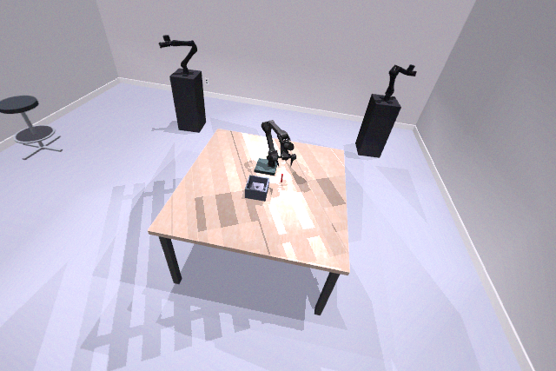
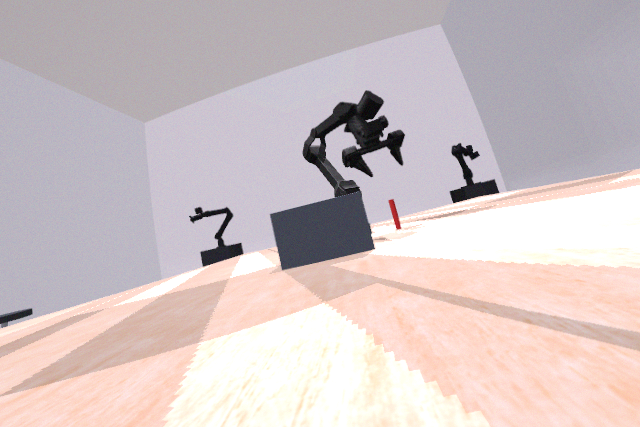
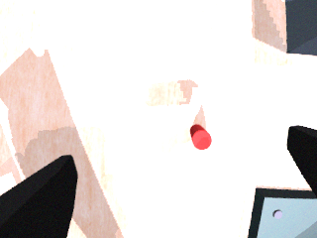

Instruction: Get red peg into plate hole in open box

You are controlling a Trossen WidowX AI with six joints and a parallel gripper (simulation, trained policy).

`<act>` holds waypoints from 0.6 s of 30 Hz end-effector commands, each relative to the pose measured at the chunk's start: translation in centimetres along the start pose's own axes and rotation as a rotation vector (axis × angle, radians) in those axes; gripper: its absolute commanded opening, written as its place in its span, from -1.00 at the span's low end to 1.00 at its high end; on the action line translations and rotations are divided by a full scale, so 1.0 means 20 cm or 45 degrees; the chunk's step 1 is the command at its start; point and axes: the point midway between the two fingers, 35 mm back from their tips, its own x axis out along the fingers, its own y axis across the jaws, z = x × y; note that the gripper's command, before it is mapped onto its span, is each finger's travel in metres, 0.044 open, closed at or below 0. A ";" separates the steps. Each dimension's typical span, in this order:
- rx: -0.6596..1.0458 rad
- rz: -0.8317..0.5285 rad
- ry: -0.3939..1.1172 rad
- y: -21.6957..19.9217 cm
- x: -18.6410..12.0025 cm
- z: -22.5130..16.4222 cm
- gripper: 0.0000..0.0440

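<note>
The red peg stands upright on the table, to the right of the open box in the top and exterior views. The dark blue-grey box stands on the table, and a pale plate with a dark hole shows inside it in the top view. My gripper is open wide and empty, pointing down above the table. In the wrist view the peg's top lies between the two spread fingers, a little right of the middle; the fingertips are above the peg and do not touch it.
The arm's dark teal base is behind the box, near the peg. The wooden table carries bright light patches and shadows. Two other arms stand on black pedestals beyond the table. A stool is at the far left.
</note>
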 end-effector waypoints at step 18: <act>0.865 -0.283 0.188 -0.12 0.32 -0.13 1.00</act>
